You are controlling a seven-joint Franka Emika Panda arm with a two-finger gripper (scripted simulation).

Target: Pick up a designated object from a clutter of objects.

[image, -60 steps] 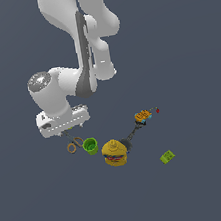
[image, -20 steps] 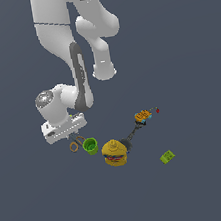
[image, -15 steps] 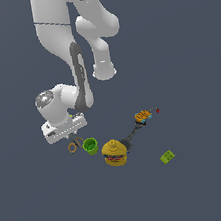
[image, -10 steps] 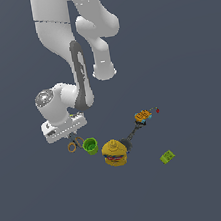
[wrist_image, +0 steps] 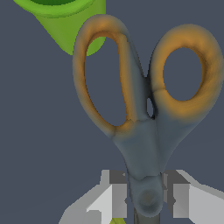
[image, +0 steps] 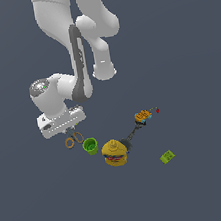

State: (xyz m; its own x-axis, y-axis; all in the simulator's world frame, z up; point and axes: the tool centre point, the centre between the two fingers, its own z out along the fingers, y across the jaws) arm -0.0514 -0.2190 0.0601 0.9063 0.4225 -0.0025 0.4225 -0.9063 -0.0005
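The scissors (image: 73, 140), with two tan-orange ring handles and dark grey blades, are at the exterior view's left of the clutter, beside the green cup (image: 90, 146). My gripper (image: 70, 131) is low, directly over them. In the wrist view the gripper (wrist_image: 146, 192) has its fingers (wrist_image: 117, 199) right against both sides of the scissors' (wrist_image: 144, 131) pivot. The ring handles point away from the hand, and the blades are hidden under it. The green cup (wrist_image: 70, 22) lies just beyond one handle.
A yellow mustard bottle (image: 114, 153) sits next to the cup. A dark spatula-like tool (image: 133, 131), an orange toy (image: 142, 115) and a small red item (image: 157, 110) lie further to the exterior view's right, with a green block (image: 166, 157) nearby. A yellow-green sliver (wrist_image: 116, 221) shows under the hand.
Since three seconds ago the arm has come down over the scissors. Over the last second the hand has risen a little, and the scissors have come up with it.
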